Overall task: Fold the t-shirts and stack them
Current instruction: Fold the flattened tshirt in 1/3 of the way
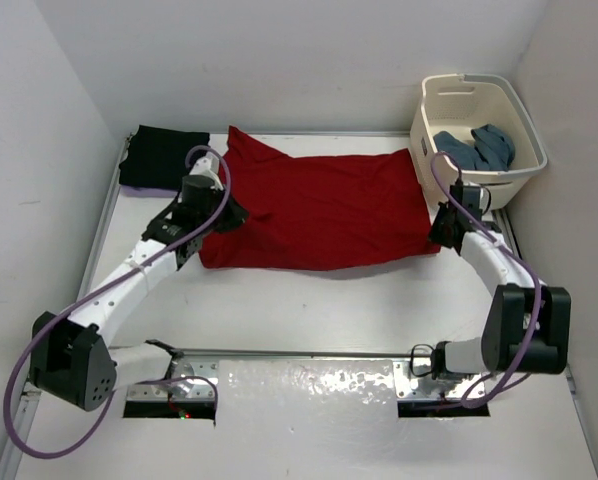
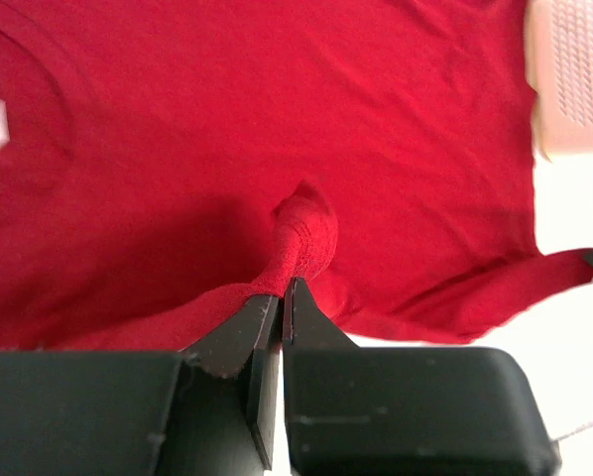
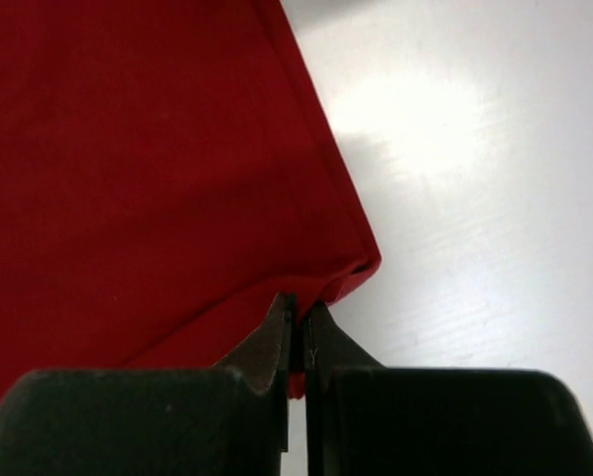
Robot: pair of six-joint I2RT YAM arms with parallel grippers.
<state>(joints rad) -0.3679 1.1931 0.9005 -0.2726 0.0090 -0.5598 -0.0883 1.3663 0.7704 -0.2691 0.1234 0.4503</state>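
A red t-shirt [image 1: 324,210] lies spread across the middle of the table, filling most of the left wrist view [image 2: 277,129] and the right wrist view [image 3: 148,169]. My left gripper [image 1: 229,215] is shut on a pinched fold at the shirt's left side [image 2: 283,290]. My right gripper [image 1: 441,228] is shut on the shirt's right corner [image 3: 298,309]. A folded black t-shirt [image 1: 162,157] rests at the back left, with a purple edge showing under it. A teal blue t-shirt [image 1: 479,148] lies crumpled inside the basket.
The cream laundry basket [image 1: 524,120] stands at the back right corner, just behind my right gripper; its mesh wall shows in the left wrist view [image 2: 579,69]. White walls close in the table on three sides. The arm bases sit at the near edge.
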